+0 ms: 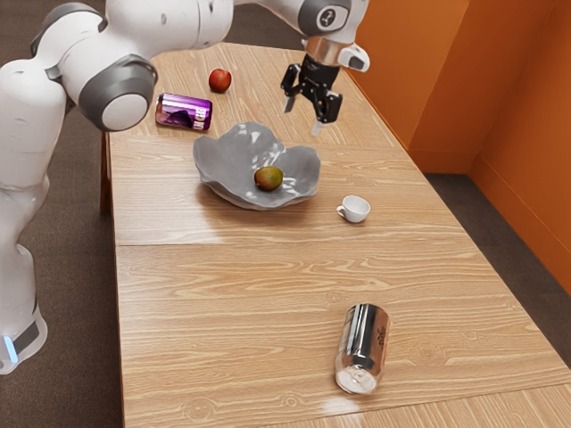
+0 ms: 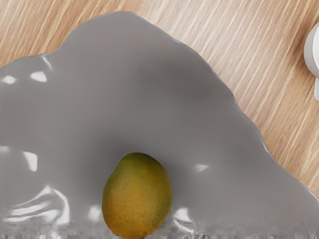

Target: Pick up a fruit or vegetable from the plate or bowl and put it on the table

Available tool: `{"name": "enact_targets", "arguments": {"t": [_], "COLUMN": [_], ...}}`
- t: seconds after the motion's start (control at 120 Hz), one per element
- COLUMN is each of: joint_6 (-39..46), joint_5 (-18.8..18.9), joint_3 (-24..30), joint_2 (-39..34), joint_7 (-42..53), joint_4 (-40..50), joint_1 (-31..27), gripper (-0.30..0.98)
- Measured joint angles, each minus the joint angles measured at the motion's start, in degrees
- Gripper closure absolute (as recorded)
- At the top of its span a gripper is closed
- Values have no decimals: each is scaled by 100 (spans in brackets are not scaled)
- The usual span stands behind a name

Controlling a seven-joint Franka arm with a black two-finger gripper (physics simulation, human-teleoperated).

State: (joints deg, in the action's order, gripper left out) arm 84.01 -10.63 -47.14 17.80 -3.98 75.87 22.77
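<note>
Gripper (image 1: 303,116) up in the air nr the bowl, fingers spread w/ a gap btwn. Mango (image 1: 268,178) sits in the grey bowl (image 1: 214,162). White cup (image 1: 355,209) just beside bowl, ext. view's right. Far left: purple can (image 1: 184,112) on its side, pale print too small to read; red apple (image 1: 219,80) beyond. Near right: silver can (image 1: 364,343) on table (image 1: 223,312), dark lettering, can't make out brand.

Arm (image 1: 183,25) is white with dark grey joint bands (image 1: 134,78) and light-blue strip (image 1: 11,349). Wrist (image 1: 323,52) reads copper; gripper (image 1: 302,117) is black, pale-tipped.
</note>
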Motion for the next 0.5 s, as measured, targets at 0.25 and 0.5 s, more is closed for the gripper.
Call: {"name": "enact_targets", "arguments": {"t": [0.25,0.5], "joint_6": [-228,-418], "joint_5": [47,265], "joint_3": [-16,-31], "joint_2": [-3,-6], "joint_7": [497,1265], "joint_4": [-61,-77], "joint_1": [-39,-112], "gripper": [0,0]}}
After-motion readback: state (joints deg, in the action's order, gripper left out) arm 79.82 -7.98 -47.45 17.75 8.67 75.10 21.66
